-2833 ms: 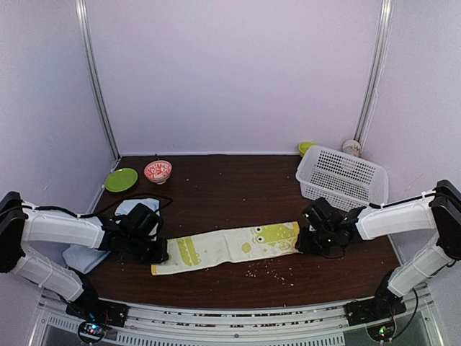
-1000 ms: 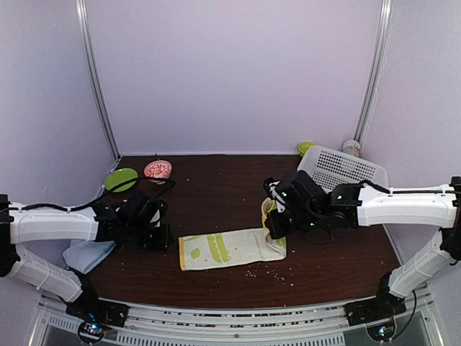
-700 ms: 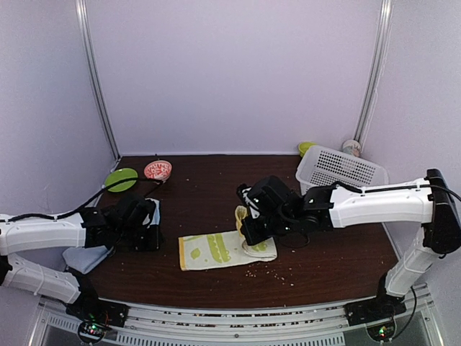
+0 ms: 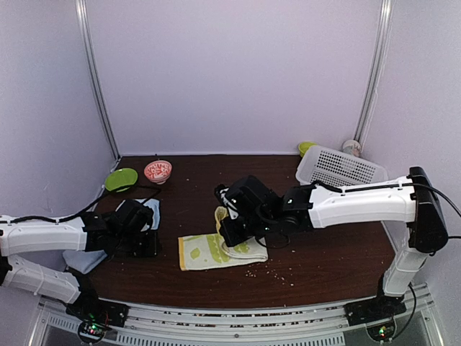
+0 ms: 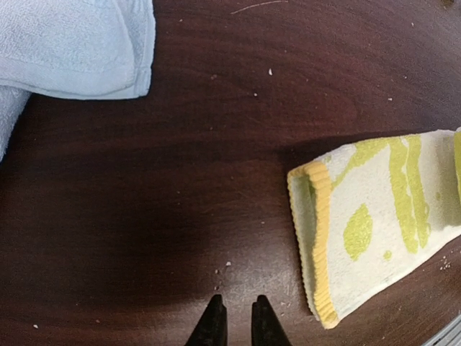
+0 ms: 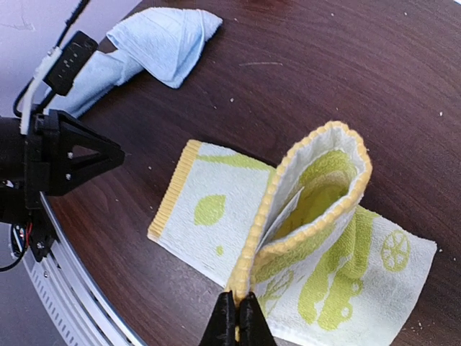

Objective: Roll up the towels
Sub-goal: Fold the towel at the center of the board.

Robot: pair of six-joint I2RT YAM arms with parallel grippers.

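Note:
The lime-green and cream towel [image 4: 209, 251] lies on the dark table, its right end lifted and folded back over itself. My right gripper [image 4: 229, 225] is shut on that end's yellow edge [image 6: 277, 231] and holds it raised above the flat part [image 6: 216, 209]. My left gripper [image 4: 148, 246] hovers just left of the towel's yellow left end [image 5: 317, 238]; its fingers [image 5: 235, 324] stand a narrow gap apart and hold nothing. The pale blue towel [image 4: 90, 251] lies crumpled at the left, partly hidden under my left arm; it also shows in the left wrist view [image 5: 72, 43] and the right wrist view [image 6: 155, 43].
A white perforated basket [image 4: 338, 173] stands at the back right. A green plate [image 4: 121, 179] and a red-patterned bowl [image 4: 158, 171] sit at the back left. Crumbs [image 4: 270, 270] lie on the table in front of the towel.
My right gripper has carried the towel's right end leftward over the towel, shortening the flat part. My left gripper has let go of the left end and risen a little.

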